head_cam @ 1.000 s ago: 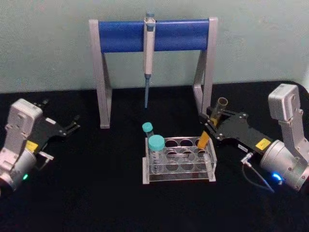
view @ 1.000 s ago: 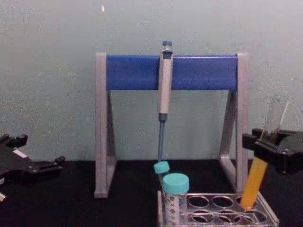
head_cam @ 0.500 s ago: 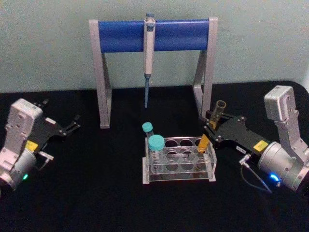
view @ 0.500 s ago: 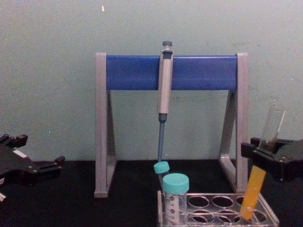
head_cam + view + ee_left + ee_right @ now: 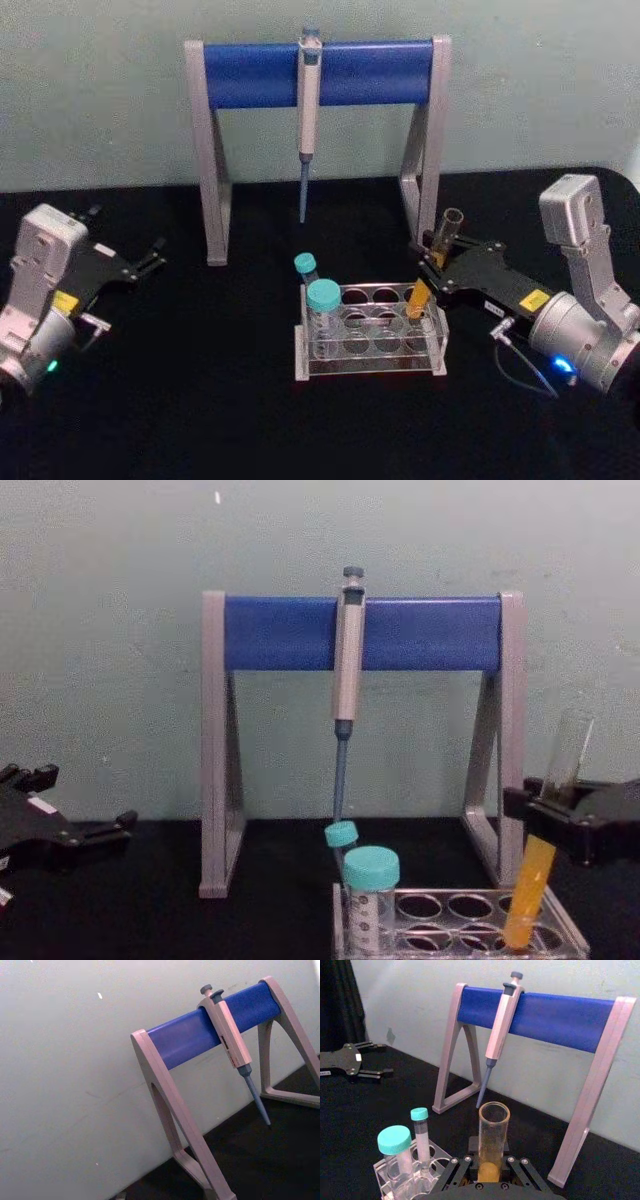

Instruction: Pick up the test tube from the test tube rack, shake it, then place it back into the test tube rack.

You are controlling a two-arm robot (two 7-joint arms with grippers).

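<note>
right hand [image 5: 437,262] gripping test tube [image 5: 449,227], tip in rack [image 5: 370,346]

The right gripper [image 5: 437,262] reaches in from the right of the test tube rack [image 5: 372,368] and sits over the rack's right end, its black fingers clamped on the leaning test tube [image 5: 447,230] partway up. Behind it the right arm's grey wrist housing stands up to the right of the rack, and a blue light glows on the joint below it. The left gripper [image 5: 128,238] hangs well to the left of the rack, its fingers spread and holding nothing, its grey wrist showing a green light.
</note>
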